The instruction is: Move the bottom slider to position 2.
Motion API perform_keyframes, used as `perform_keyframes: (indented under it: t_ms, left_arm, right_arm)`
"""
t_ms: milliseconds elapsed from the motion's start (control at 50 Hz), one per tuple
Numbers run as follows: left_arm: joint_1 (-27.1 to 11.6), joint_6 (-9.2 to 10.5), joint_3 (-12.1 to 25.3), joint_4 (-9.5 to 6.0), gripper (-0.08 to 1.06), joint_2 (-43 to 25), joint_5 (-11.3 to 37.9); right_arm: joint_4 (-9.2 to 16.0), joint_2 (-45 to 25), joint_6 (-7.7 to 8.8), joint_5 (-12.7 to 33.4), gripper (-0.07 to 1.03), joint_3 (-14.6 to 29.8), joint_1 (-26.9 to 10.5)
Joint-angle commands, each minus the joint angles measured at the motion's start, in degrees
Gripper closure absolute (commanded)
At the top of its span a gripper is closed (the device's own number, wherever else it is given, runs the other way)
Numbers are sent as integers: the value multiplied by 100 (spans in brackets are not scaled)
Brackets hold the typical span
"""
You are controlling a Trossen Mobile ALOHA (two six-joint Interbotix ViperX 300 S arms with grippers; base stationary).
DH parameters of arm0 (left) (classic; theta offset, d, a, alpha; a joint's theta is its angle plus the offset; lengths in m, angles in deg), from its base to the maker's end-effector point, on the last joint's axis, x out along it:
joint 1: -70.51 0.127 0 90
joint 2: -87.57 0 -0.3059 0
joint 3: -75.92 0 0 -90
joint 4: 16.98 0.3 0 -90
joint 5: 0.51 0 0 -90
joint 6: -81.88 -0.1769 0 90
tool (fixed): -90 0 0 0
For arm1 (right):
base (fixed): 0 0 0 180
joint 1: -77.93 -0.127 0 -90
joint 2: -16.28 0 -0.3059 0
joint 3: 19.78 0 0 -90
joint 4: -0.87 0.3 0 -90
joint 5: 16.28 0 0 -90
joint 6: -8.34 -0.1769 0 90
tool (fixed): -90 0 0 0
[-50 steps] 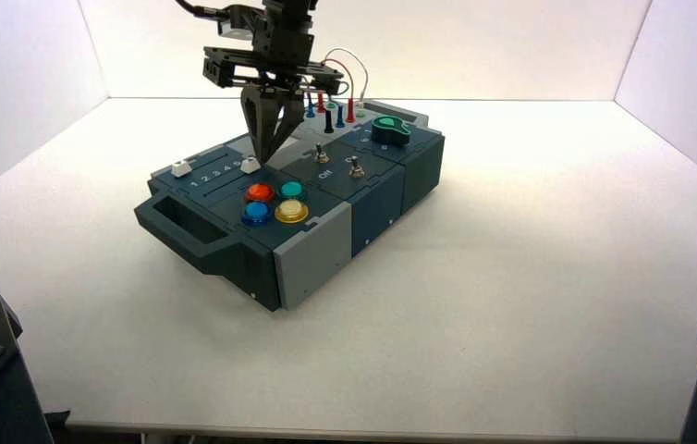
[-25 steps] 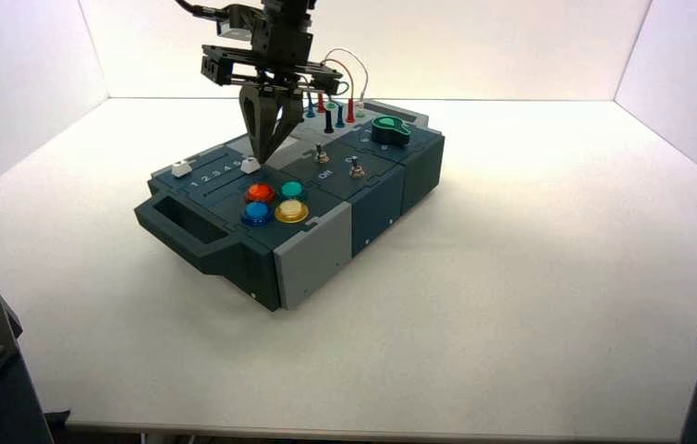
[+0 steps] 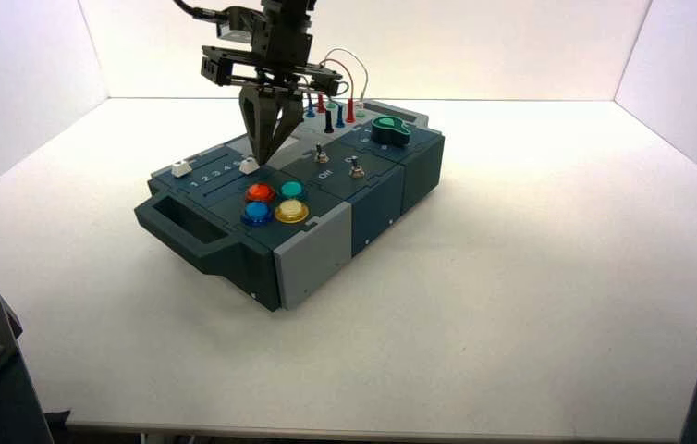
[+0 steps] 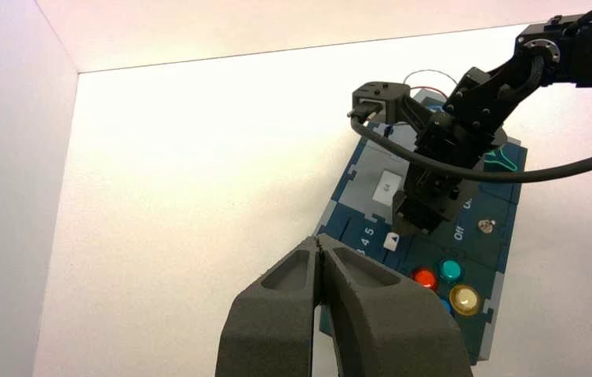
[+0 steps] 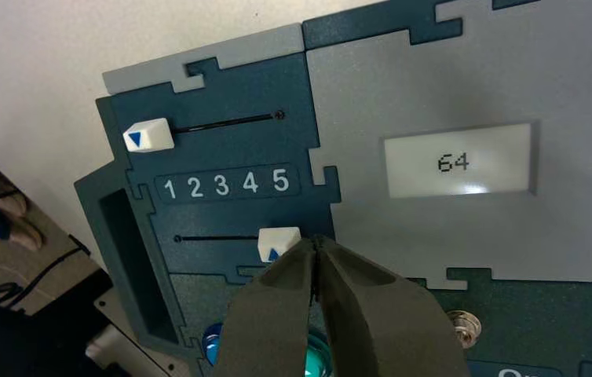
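Right tool [image 5: 314, 245], closed and empty, touches the bottom slider [image 5: 278, 242], sitting at 5; position 2 [image 5: 194, 188] is a long push off.

From the right wrist view, the right claw [image 5: 315, 245] covers the lower corner of the bottom slider [image 5: 279, 243], so only part of its blue arrow shows and whether they touch cannot be told. The same fingers hide most of the teal button [image 5: 314, 363] and blue button [image 5: 212, 344], the teal one also cut by the picture's edge. The white lettering [image 5: 522, 372] beside the toggle switch [image 5: 458, 323] is cut off too. From the left wrist view, the left claw [image 4: 323, 250] hides the box's [image 4: 505, 314] near corner and the digits below 4. From above, the digit row [image 3: 217, 172] is small but readable.
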Motion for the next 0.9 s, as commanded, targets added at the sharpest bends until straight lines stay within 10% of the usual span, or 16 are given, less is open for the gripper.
perform_keyframes:
  t_ms: [20, 900]
  left_arm:
    - [9, -35, 185, 18, 101, -97, -79]
    - [9, -88, 193, 18, 101, -158, -132]
  right_arm:
    - [62, 132, -9, 18, 99, 167, -18]
    - [255, 0, 0, 193, 99, 378, -97]
